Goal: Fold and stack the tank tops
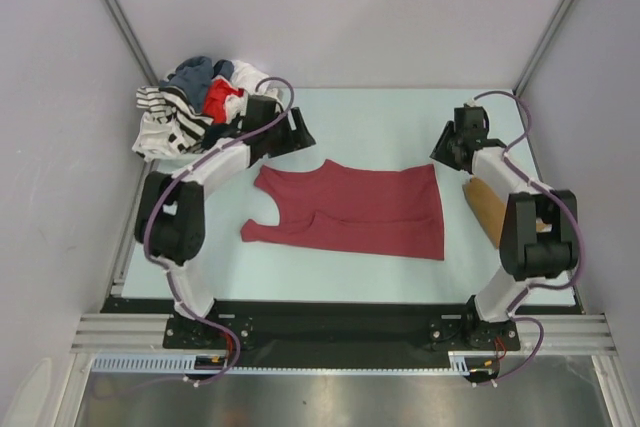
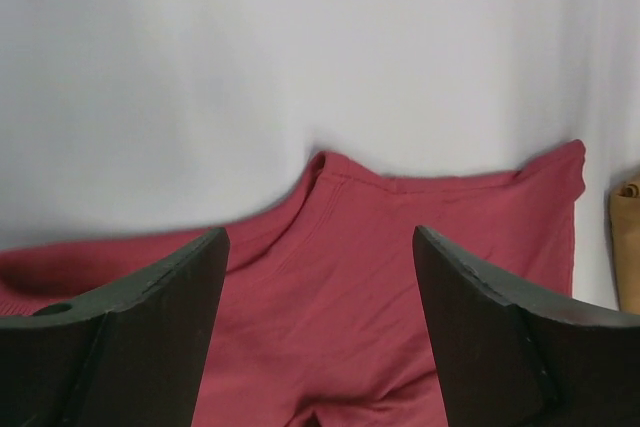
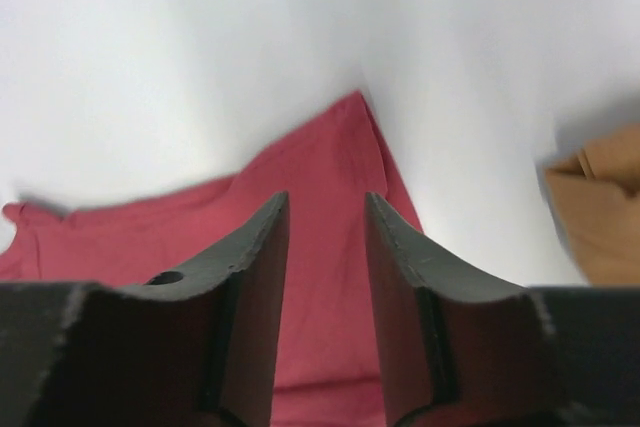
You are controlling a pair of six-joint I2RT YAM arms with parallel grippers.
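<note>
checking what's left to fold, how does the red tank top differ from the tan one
The red tank top lies spread flat; the tan tank top looks folded into a compact bundle. The red one sits in the middle of the table; the tan one lies at its right side, partly hidden by the right arm. Both lie on the table.

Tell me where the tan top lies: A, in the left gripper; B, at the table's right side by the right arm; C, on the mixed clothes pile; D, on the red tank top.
B: the tan top lies on the table beside the right arm, apart from the maroon tank top.
</note>
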